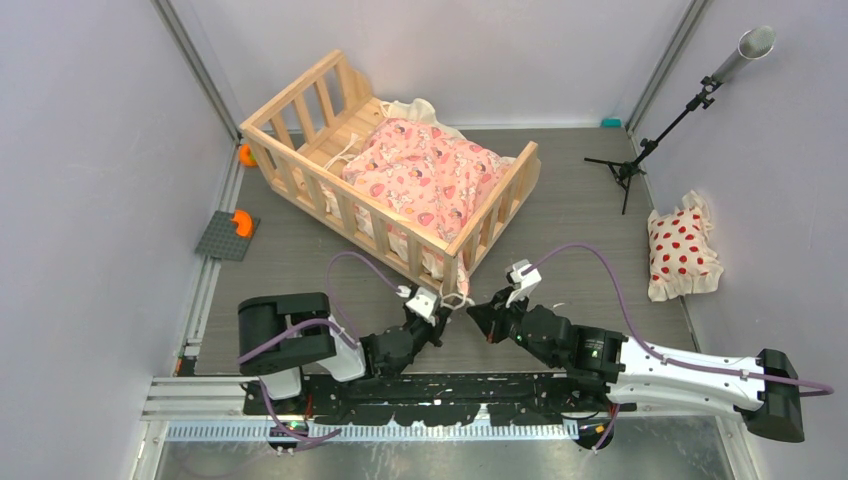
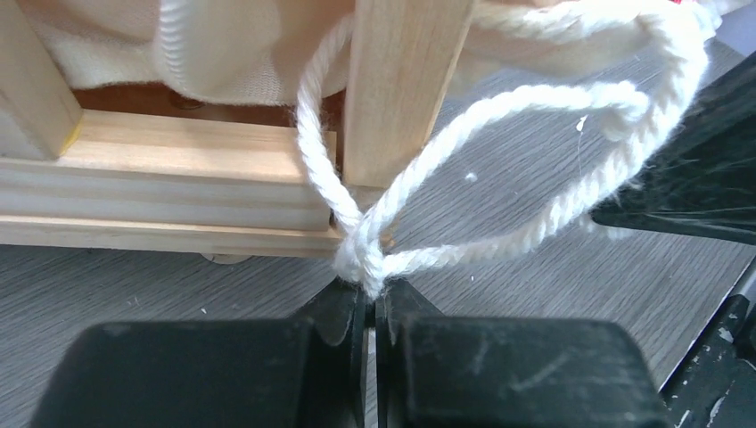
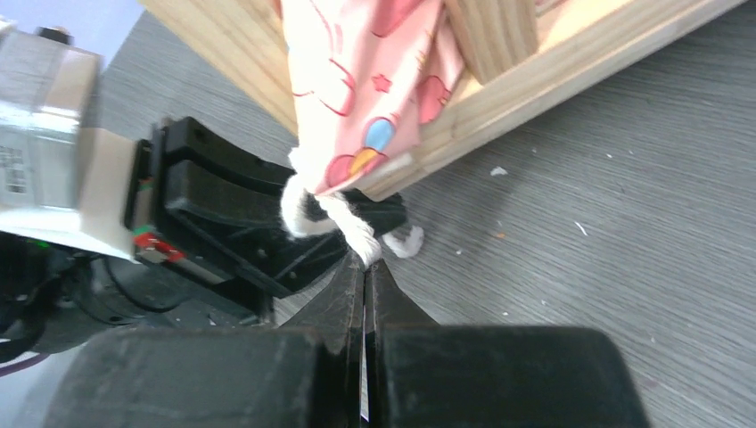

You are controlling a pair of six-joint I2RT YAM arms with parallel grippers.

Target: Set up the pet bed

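Pet bed stands diagonally on the far-left part of the desk, its near corner post right beside both claws. The left claw is pinched closed on the knot of the white tie looped round that post. The right claw, just beside it, is closed on a tie strand under the cushion's hanging corner. Bare desk runs right of the bed to the pillow at the right edge.
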